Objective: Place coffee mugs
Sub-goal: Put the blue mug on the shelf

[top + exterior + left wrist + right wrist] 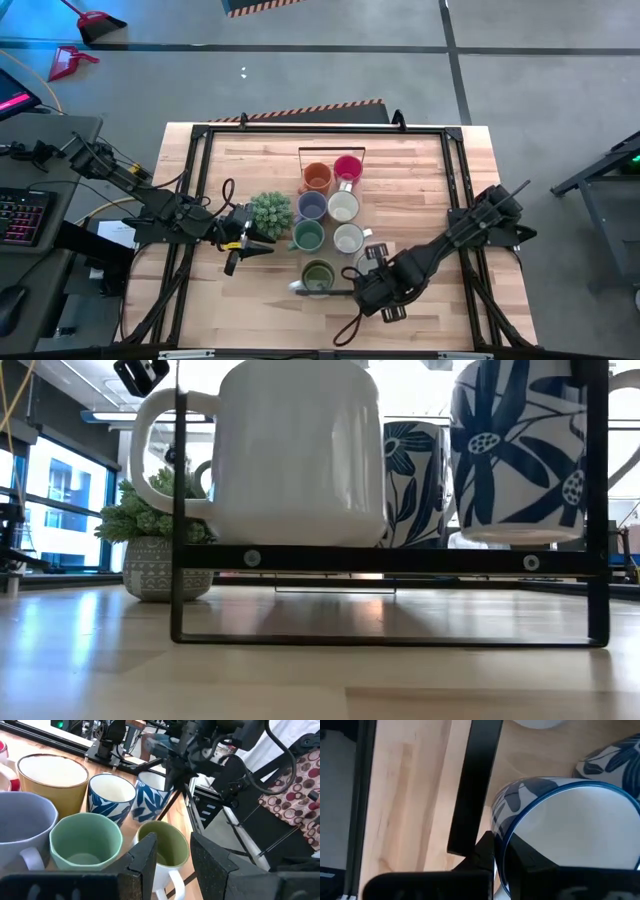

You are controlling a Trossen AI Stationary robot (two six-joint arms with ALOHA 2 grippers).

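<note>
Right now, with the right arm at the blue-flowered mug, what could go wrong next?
1. The right gripper seems to grip the blue-flowered mug only at its rim, so the mug may tilt or slip.
2. The olive mug and another blue-flowered mug stand close beside it; a sideways move could knock them.
3. The left gripper waits, jaws open, next to the potted plant and could push it.

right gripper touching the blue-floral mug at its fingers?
Touching. The right wrist view shows the right gripper pinching the wall of the blue-floral mug: one finger inside the rim, one outside. The left gripper waits open beside the potted plant.
</note>
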